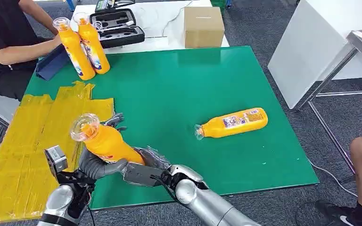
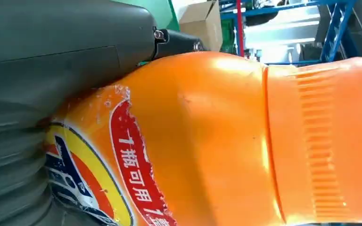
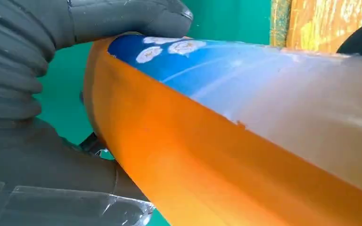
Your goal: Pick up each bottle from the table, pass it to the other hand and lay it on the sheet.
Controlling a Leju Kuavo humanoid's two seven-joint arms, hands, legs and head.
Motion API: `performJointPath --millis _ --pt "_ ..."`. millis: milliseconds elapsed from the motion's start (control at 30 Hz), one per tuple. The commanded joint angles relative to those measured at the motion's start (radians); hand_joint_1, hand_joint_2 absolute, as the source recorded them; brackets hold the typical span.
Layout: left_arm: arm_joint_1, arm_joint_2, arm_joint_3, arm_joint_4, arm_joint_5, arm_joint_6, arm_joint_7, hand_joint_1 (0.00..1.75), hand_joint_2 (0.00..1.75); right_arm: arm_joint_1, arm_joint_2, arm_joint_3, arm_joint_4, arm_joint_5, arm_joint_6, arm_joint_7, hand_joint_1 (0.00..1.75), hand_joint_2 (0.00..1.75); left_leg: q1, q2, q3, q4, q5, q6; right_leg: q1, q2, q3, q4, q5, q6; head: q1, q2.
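you're mid-handover: both the left hand (image 1: 90,165) and right hand (image 1: 143,170) grip 1 orange bottle (image 1: 104,142) above the table's near-left edge (image 1: 122,200). next, free the right hand, then lay it on the yellow sheet (image 1: 23,141).

Glossy orange plastic bottle (image 1: 106,143), clear cap.
Ribbed matt grey hand cover (image 3: 14,61); crinkled yellow sheet (image 1: 23,141); smooth matt green tabletop (image 1: 179,94).

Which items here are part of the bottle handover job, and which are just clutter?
Job:
held orange bottle, gripped by left robot hand and right robot hand
lying orange bottle on green mat
two upright orange bottles near a person
yellow sheet

Lying about:
cardboard box
open black case
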Motion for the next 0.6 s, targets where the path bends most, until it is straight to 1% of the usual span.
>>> performJointPath --millis 33,167,200,267,300,400,433,500,533,600 --pt "-0.078 -0.006 -0.046 0.098 -0.009 -0.027 -0.010 1.75 1.75 -0.025 0.012 0.115 0.081 0.014 0.013 0.003 1.75 1.75 0.001 -0.003 0.004 0.000 -0.001 -0.001 0.001 -0.004 0.005 0.000 -0.002 -0.002 0.000 0.000" --pt "-0.078 -0.003 -0.047 0.109 0.003 -0.045 -0.014 1.75 1.75 -0.027 0.005 0.108 0.081 0.013 0.011 0.003 1.75 1.75 0.000 -0.002 0.002 -0.001 0.000 -0.001 0.001 -0.003 0.003 -0.001 -0.001 -0.001 0.000 0.000" --pt "-0.079 -0.001 -0.048 0.112 0.010 -0.053 -0.017 1.75 1.75 -0.026 0.003 0.104 0.082 0.012 0.010 0.003 1.75 1.75 0.001 -0.003 0.005 0.000 -0.001 -0.001 0.001 -0.004 0.006 0.000 -0.002 -0.002 0.000 0.000" --pt "-0.078 0.001 -0.047 0.115 0.018 -0.061 -0.018 1.75 1.75 -0.026 0.000 0.098 0.084 0.012 0.008 0.003 1.75 1.75 0.000 -0.002 0.002 0.000 0.000 -0.001 0.001 -0.003 0.003 -0.001 -0.001 -0.001 0.000 0.000" --pt "-0.078 0.002 -0.047 0.115 0.019 -0.062 -0.018 1.75 1.75 -0.026 -0.003 0.096 0.085 0.012 0.007 0.002 1.75 1.75 0.001 -0.003 0.004 0.000 -0.001 -0.001 0.001 -0.004 0.005 0.000 -0.001 -0.002 0.000 0.000" --pt "-0.078 0.002 -0.047 0.115 0.019 -0.062 -0.018 1.75 1.75 -0.026 -0.003 0.096 0.085 0.012 0.007 0.002 1.75 1.75 0.000 -0.002 0.001 -0.001 0.000 -0.001 0.000 -0.002 0.002 0.000 0.000 -0.001 0.000 0.000" --pt "-0.078 0.002 -0.047 0.115 0.019 -0.062 -0.018 1.75 1.75 -0.026 -0.003 0.096 0.085 0.012 0.007 0.002 1.75 1.75 0.001 -0.002 0.004 -0.001 -0.001 -0.001 0.001 -0.004 0.005 -0.001 -0.001 -0.002 0.000 0.000" --pt "-0.078 0.002 -0.047 0.115 0.019 -0.062 -0.018 1.75 1.75 -0.026 -0.003 0.096 0.085 0.012 0.007 0.002 1.75 1.75 0.000 -0.002 0.002 -0.001 0.000 -0.001 0.001 -0.003 0.003 -0.001 -0.001 -0.001 0.000 0.000" --pt "-0.078 0.002 -0.047 0.115 0.019 -0.062 -0.018 1.75 1.75 -0.026 -0.003 0.096 0.085 0.012 0.007 0.002 1.75 1.75 0.001 -0.003 0.004 0.000 -0.001 -0.001 0.001 -0.004 0.005 -0.001 -0.002 -0.002 0.000 0.000" --pt "-0.073 0.008 -0.041 0.108 0.028 -0.066 -0.019 1.75 1.75 -0.024 -0.011 0.080 0.074 0.024 -0.028 0.004 1.75 1.75 0.000 -0.002 0.002 0.000 0.000 -0.001 0.001 -0.003 0.003 -0.001 -0.001 -0.001 0.000 0.000"
